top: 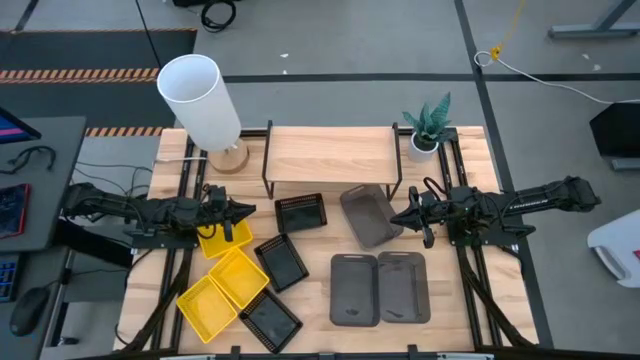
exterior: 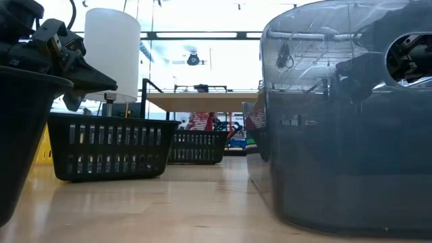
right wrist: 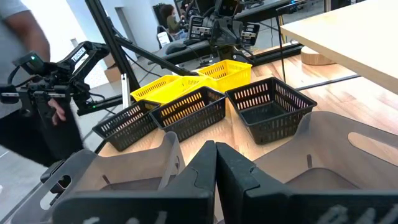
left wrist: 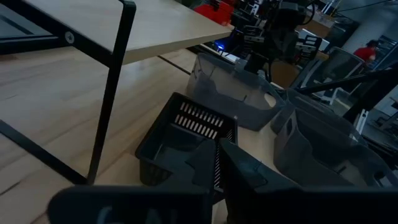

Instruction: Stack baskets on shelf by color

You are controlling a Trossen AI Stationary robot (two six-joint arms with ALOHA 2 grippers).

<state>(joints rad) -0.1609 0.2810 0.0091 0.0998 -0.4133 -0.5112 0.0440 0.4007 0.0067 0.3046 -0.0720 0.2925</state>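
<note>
Two grippers at rest: left gripper (top: 243, 209), fingers pressed nearly together, hovering above a yellow basket (top: 222, 239); right gripper (top: 398, 219), fingers pressed together, at the edge of a tilted grey basket (top: 369, 214). Shelf (top: 330, 155) top bare. Step, by judgement: waiting. Next: both grippers stay about where they are. Nearby: black baskets (top: 299, 213), lamp (top: 205, 108), plant (top: 427, 128)

text: none legible | labels: none | brands: none | numbers: none | signs: none
</note>
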